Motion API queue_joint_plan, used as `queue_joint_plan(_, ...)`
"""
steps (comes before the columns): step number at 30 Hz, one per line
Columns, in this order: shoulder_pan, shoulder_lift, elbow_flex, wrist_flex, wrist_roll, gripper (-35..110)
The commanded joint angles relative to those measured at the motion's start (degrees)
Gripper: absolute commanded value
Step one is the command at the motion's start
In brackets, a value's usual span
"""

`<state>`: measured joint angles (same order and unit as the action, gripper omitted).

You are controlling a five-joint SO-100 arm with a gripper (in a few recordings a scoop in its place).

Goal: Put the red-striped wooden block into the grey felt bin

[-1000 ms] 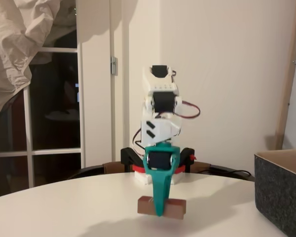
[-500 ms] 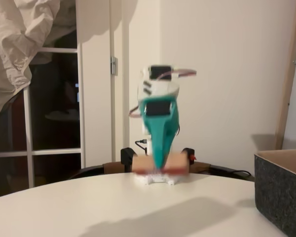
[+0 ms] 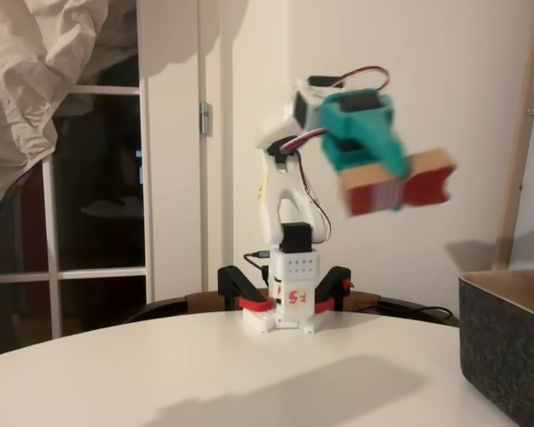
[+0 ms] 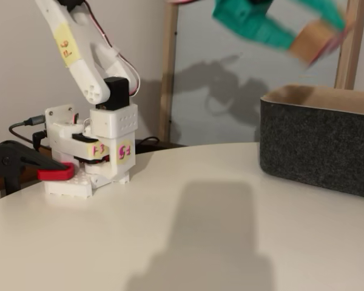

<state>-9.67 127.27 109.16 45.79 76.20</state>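
red-striped wooden block (image 3: 398, 184), pinched in the teal tool (image 3: 384, 160), has risen off the worktop (image 3: 205, 374) and now swings toward the grey felt bin (image 4: 318, 145), not yet above it.

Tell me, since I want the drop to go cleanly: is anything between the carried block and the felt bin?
Nothing visible. The gripper holds the red-striped wooden block high in the air, and the grey felt bin sits open-topped on the table, lower and to the right in both fixed views, with only open air between them.
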Motion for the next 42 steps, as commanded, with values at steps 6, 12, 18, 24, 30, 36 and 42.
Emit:
queue_joint_plan(6,-14.0,0.7,-4.4,-5.1,-2.3,4)
queue_joint_plan(12,-22.9,-4.5,-4.6,-10.5,-5.5,4)
queue_joint_plan(18,-28.8,-14.9,-8.1,-14.9,-9.3,5)
queue_joint_plan(24,-32.3,-25.7,-12.8,-16.5,-14.6,5)
queue_joint_plan(30,-32.1,-33.0,-15.8,-16.9,-17.4,5)
queue_joint_plan(36,-31.4,-35.9,-15.7,-16.7,-18.0,9)
queue_joint_plan(42,-31.3,-35.9,-15.6,-14.2,-18.2,19)
